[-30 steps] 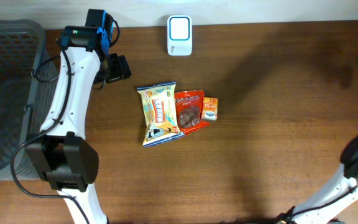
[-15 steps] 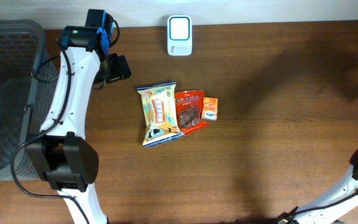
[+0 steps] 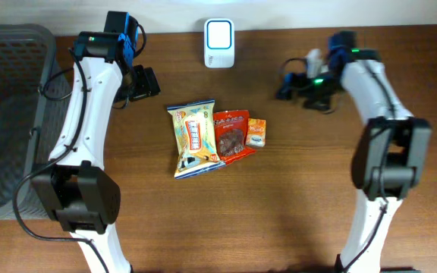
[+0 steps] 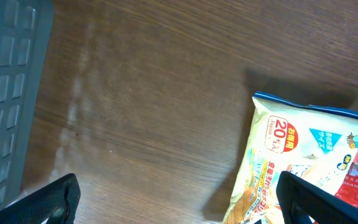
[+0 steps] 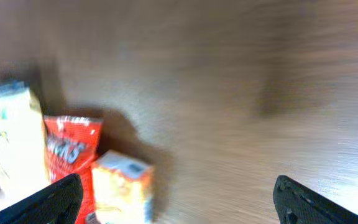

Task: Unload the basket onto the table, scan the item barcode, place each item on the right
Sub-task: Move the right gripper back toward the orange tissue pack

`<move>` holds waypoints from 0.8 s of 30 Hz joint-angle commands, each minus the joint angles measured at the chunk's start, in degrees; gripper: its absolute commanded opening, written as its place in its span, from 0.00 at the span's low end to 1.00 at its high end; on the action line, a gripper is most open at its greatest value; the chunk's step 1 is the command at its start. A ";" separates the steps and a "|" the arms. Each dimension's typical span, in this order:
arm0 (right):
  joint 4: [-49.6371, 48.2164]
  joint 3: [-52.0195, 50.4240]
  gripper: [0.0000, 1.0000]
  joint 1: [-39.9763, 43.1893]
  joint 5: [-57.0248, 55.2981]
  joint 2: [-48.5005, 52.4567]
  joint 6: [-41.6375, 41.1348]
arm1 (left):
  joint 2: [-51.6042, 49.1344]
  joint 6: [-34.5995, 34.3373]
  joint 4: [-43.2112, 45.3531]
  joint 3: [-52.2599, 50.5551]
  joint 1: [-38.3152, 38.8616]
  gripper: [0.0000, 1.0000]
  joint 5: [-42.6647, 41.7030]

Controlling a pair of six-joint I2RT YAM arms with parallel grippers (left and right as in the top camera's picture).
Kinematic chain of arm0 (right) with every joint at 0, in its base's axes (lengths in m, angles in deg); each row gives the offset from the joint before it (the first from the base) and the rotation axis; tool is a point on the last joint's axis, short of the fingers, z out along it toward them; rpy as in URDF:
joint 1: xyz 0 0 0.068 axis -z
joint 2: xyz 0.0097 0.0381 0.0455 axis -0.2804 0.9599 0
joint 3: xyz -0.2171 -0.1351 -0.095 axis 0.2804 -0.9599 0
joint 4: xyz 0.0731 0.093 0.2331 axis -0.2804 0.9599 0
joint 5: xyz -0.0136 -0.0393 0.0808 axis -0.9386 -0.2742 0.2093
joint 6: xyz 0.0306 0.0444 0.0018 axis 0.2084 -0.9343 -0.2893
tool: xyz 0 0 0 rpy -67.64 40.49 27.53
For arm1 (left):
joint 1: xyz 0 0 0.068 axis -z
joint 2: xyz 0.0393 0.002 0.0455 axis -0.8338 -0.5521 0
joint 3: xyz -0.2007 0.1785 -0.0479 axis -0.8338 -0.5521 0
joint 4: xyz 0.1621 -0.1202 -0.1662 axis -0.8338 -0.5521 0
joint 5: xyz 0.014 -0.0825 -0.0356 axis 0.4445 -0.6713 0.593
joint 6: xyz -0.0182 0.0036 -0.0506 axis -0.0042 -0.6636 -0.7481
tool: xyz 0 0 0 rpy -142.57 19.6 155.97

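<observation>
A dark wood-grain tabletop [image 3: 317,197] stretched beneath two robot arms. At the far left stood a grey mesh basket [image 3: 6,114]. Just right of it, the left hand [image 3: 150,82] hovered over bare wood near the far edge, fingers spread wide with nothing between them. Next came a yellow snack bag [image 3: 194,138]. At the far edge sat a white scanner [image 3: 219,43]. A red packet [image 3: 231,135] lay tight against the bag's right side, and a small orange box [image 3: 256,132] touched the packet. Farther right, the right hand [image 3: 287,83] hung above the wood, apart from the box, fingers likewise spread and empty.

One item had already been moved to the far right, and the step in hand looked to be the approach and pick. Which item was meant could not be told. The orange box lay nearest the right hand and looked easiest to pinch across its narrow width. No barcode showed on any upturned face, so the code probably sat underneath, and the item would likely need turning to face the scanner squarely. A straight lift would avoid dragging the red packet.

The other three items lay with their long axes running from far edge to near edge. The yellow bag sat slightly askew, one short end pointing roughly towards the scanner.
</observation>
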 commanded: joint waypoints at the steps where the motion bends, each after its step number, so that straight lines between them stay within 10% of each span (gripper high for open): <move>1: -0.24 -3.72 0.99 -5.77 -2.64 0.35 1.03 | 0.00 -0.52 -0.02 0.02 0.00 0.99 -0.22; 5: -0.20 -7.23 0.96 -8.63 -7.41 0.35 0.48 | 0.00 -0.52 -0.02 0.02 0.00 0.99 -0.22; 19: 4.17 -9.70 0.04 -7.93 2.62 0.28 0.42 | 0.00 -0.52 -0.02 0.02 0.00 0.99 -0.22; 24: 9.01 -3.17 0.04 -2.60 17.79 -0.90 9.64 | 0.00 -0.52 -0.02 0.02 0.00 0.99 -0.22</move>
